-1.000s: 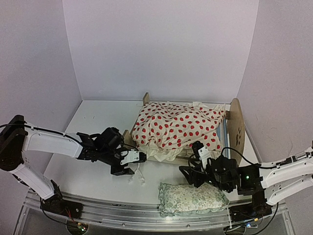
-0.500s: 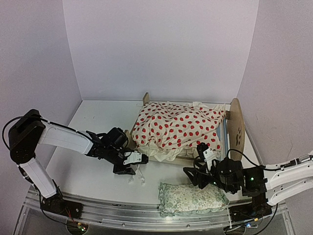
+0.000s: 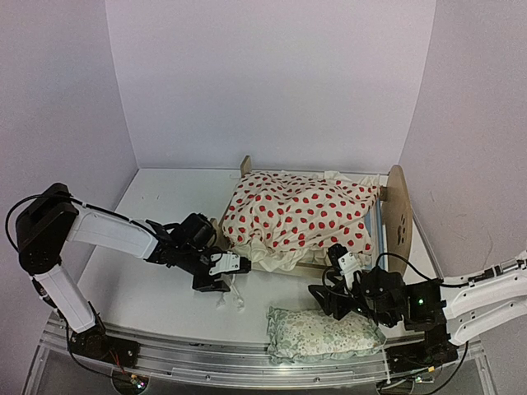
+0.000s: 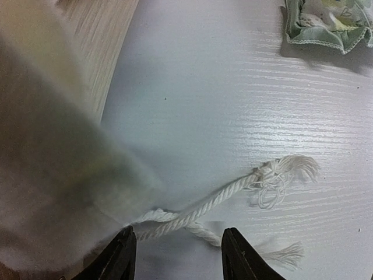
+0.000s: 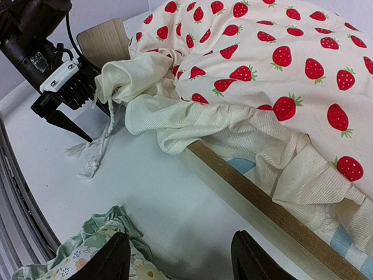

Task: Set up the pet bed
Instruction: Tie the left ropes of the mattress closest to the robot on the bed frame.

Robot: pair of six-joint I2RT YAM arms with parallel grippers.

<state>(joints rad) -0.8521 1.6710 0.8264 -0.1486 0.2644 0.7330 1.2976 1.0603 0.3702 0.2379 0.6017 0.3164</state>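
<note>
The pet bed (image 3: 400,212) stands at the back right, a light-wood frame whose side rail (image 5: 262,204) and footboard (image 5: 105,38) show in the right wrist view. A cream red-dotted cushion (image 3: 300,212) lies heaped on it, its pale edge spilling over the near rail. My left gripper (image 3: 224,278) is open at the footboard corner, low over the table. The cushion's white cord (image 4: 221,195) lies loose on the table between its fingertips (image 4: 236,259). My right gripper (image 5: 180,256) is open over bare table, between the rail and the green floral pillow (image 3: 323,333).
The pillow lies on the table near the front edge, its corner (image 4: 326,23) in the left wrist view. White walls close the back and both sides. The frayed cord ends (image 5: 87,166) trail toward the front edge.
My left arm has raised its elbow and brought its gripper slightly closer to the footboard corner. My right gripper has slipped a little nearer to the pillow. Both stay open.
</note>
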